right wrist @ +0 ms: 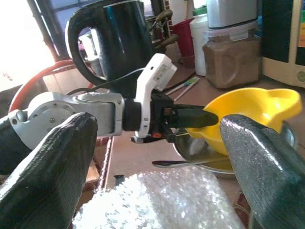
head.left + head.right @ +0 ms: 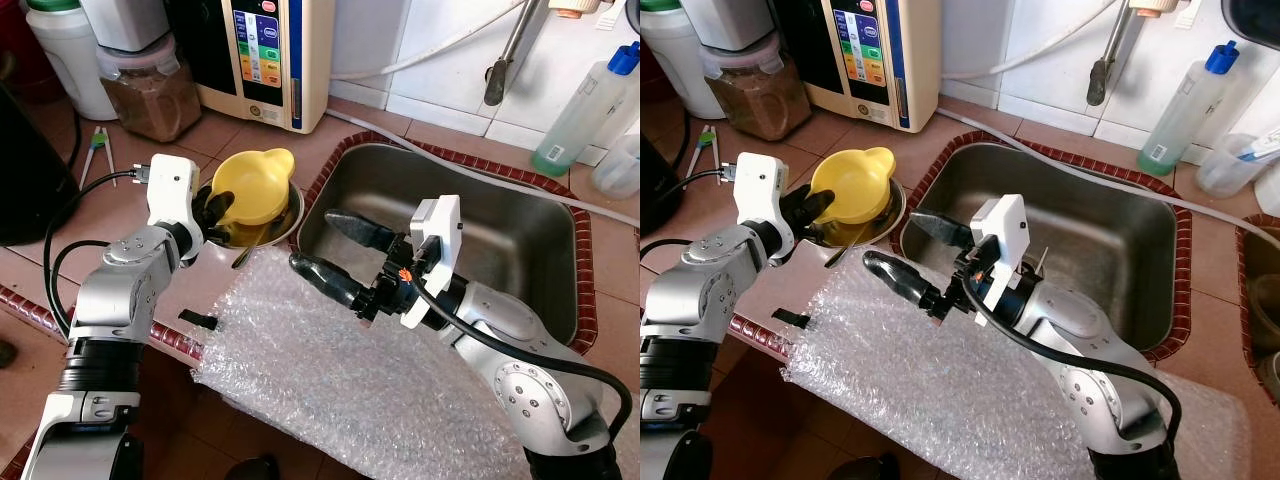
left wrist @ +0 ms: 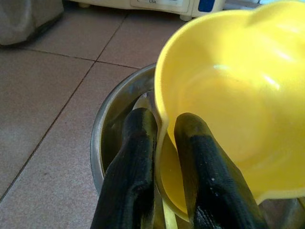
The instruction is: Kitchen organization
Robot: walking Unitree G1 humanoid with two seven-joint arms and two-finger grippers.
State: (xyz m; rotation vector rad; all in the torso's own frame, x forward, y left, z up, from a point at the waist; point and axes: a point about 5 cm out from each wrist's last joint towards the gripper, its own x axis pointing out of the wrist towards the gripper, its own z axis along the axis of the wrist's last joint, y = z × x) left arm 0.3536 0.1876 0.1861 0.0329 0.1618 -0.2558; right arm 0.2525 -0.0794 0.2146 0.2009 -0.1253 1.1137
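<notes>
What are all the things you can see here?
Yellow bowl: one, yellow, tilted in the metal bowl, pinched at its rim.
Metal bowl: one, silver, on the counter beside the sink.
Spoon: one, metal, handle poking out of the metal bowl.
Sink: one, steel, set in the counter.
Bubble wrap: one sheet, clear, over the counter's front edge.
Jar: one, clear with brown powder, at the back.
Bottle: one, clear with blue cap, behind the sink.
Kettle: one, black, far left.
Left gripper: shut on the yellow bowl.
Right gripper: open, over the sink's edge.
</notes>
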